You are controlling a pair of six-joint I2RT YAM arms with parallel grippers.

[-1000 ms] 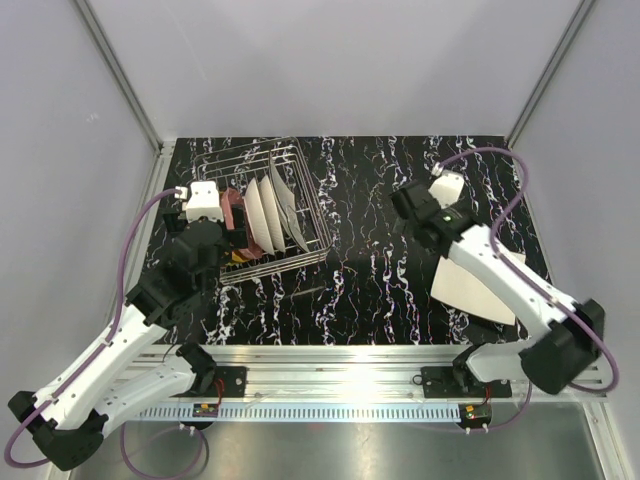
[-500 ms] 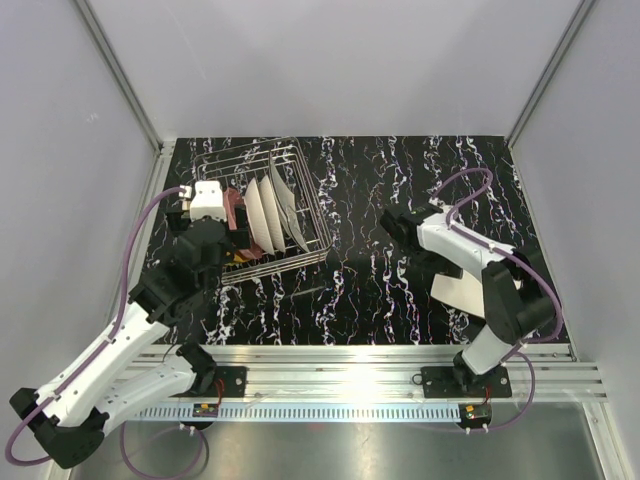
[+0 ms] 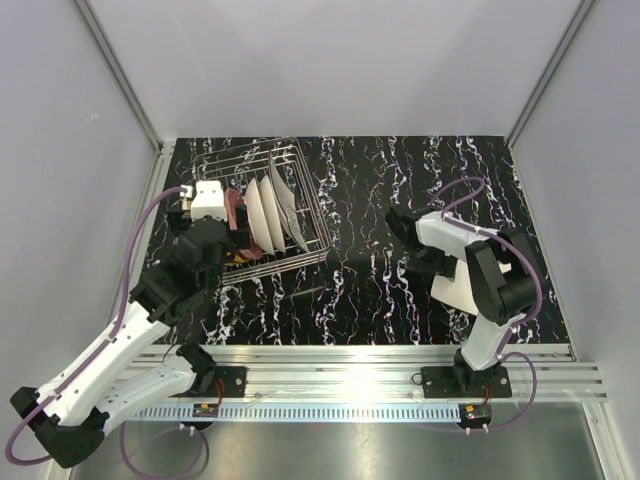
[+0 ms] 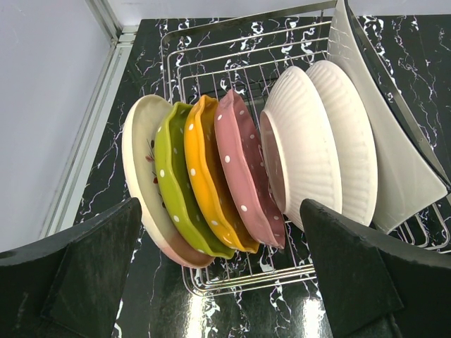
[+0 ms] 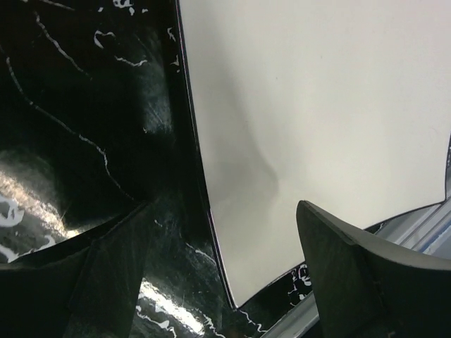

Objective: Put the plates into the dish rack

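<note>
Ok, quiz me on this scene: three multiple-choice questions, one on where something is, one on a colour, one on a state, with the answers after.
1. Where is the plate that is outside the rack?
A. On top of the rack
B. Flat on the table, at the right
C. Leaning on the back wall

2. What colour is the one standing between the green plate and the pink plate?
A. Blue
B. Black
C. Orange

3. How is the left tool?
A. Open, holding nothing
B. Shut on a plate
C. Out of view

Answers:
1. B, it lies flat on the dark marbled surface, well away from the rack.
2. C, the orange plate sits between them in the left wrist view.
3. A, it is spread wide with nothing gripped.
</note>
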